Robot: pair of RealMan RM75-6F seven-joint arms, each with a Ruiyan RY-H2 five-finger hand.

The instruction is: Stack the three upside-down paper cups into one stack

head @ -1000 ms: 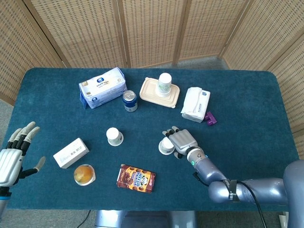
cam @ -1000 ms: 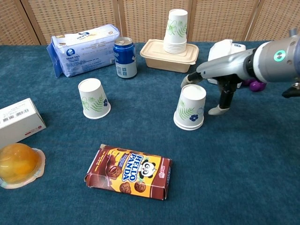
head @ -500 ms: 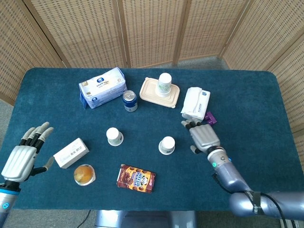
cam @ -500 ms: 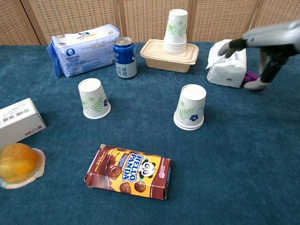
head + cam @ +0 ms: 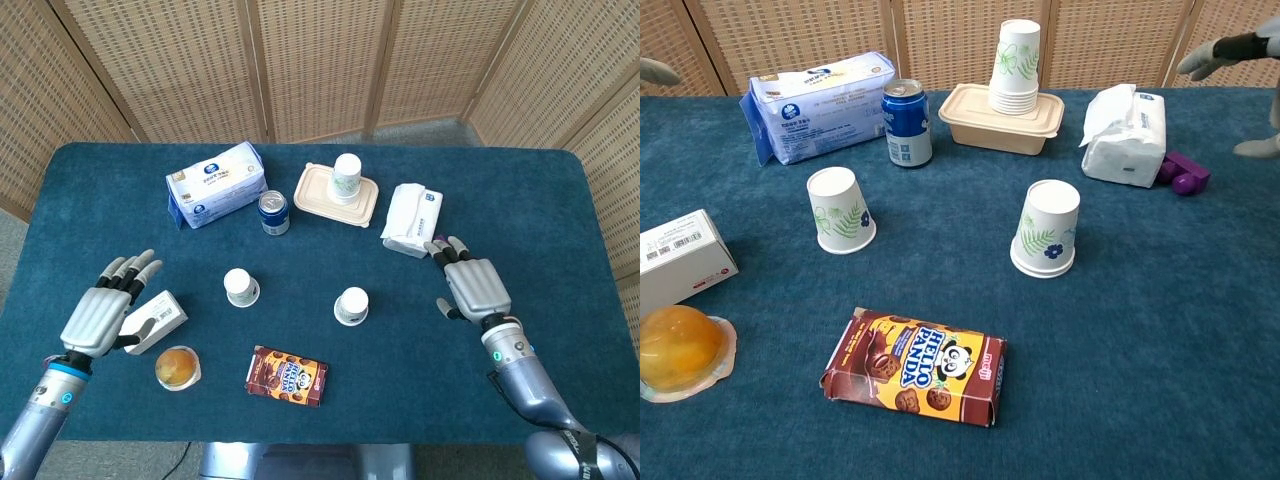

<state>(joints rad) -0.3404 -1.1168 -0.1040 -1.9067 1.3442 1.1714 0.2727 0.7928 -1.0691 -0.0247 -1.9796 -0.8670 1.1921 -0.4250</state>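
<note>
Cups (image 5: 242, 287) (image 5: 351, 305) stand apart, both robot hands (image 5: 100, 312) (image 5: 474, 288) spread, empty.

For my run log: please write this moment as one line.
left hand: open, empty | right hand: open, empty | loose cups: apart, upside-down | cup stack: on container

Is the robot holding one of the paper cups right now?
No, the left hand and right hand are both open and empty, away from the two single cups on the table.
</note>
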